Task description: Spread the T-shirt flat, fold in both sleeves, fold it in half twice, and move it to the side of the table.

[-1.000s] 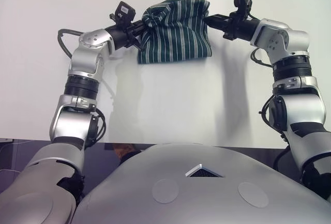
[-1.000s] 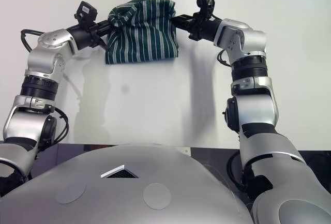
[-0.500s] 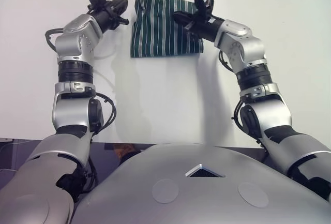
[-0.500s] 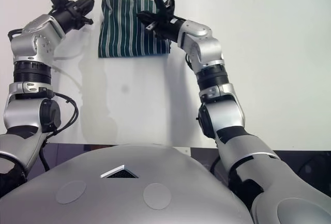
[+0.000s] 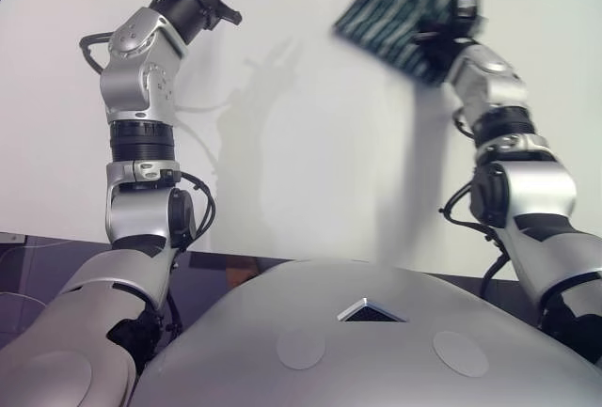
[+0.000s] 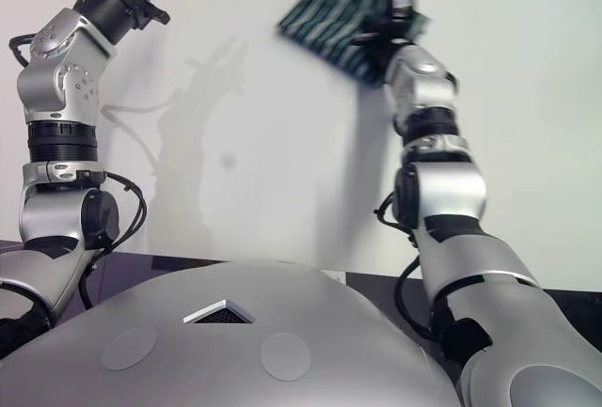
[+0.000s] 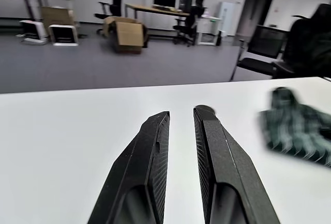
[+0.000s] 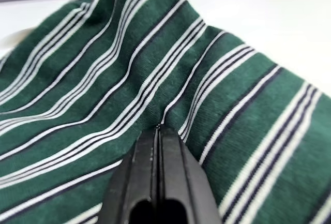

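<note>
I am judging that I am on the last step. The green striped T-shirt [image 5: 390, 10], a soft dark green knit with thin white and dark lines, is showing as a compact, layered bundle rather than a spread garment. So the flattening, the sleeve folds and the two halvings look done. What I am doing now is carrying it to the side. It is sitting toward the far right of the white counter [image 5: 310, 144], next to my right wrist. Because it is blurred in the head views, I cannot tell whether it is brushing the surface or hanging just above it.

My right hand [image 8: 158, 131] is pressed together, and I believe it is pinching a fold of the T-shirt, though the cloth between the tips is hard to make out. My left hand [image 7: 181, 118] is raised at the far left, well apart from the T-shirt, slightly spread and gripping nothing.

What is left is setting the bundle down at the counter's side and letting go.

As for containers, a brown cardboard box [image 7: 128, 35] is standing in the room behind. I cannot tell what is in it.
</note>
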Available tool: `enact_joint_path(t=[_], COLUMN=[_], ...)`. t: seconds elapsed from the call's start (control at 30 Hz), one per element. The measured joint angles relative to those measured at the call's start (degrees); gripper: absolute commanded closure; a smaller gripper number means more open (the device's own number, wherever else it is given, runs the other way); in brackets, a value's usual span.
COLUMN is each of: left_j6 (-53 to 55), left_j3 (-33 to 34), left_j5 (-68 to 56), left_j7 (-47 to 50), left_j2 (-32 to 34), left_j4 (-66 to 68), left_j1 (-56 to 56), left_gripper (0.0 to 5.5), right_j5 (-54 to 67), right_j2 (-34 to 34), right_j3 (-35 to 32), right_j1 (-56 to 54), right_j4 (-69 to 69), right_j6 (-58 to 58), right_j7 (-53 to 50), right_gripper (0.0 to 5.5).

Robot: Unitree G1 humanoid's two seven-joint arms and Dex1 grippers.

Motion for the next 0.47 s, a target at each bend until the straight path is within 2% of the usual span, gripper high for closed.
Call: enact_joint_path(t=[0.07,0.17,0.37,0.47], left_j6=[-0.19,-1.43,-4.89,-7.62], left_j3=[0.44,0.11,-0.8,-1.42], left_j5=[0.46,1.05,2.89,4.1], left_j7=[2.13,4.69,12.58,15.07], left_j2=[-0.25,-1.68,-8.87,-11.76], left_j4=[-0.03,-0.26,-1.35,-2.64], left_j1=[2.46,4.0,7.91,11.83], left_gripper=[4.66,4.66,4.66,4.66], right_j5=[1.64,3.42,0.53,-0.67], right_j2=[-2.91,-0.79,0.25,-0.64], right_j3=[-4.77,-8.74,-12.51,-13.63], right_j1=[6.94,15.85,24.83,24.34], right_j4=[-6.39,-17.81,-28.13,-28.65], right_j6=[0.27,0.7,2.78,7.49], right_j7=[-3.82,-9.31,-23.07,-26.3], right_gripper=[5.49,5.49,5.49,5.49])
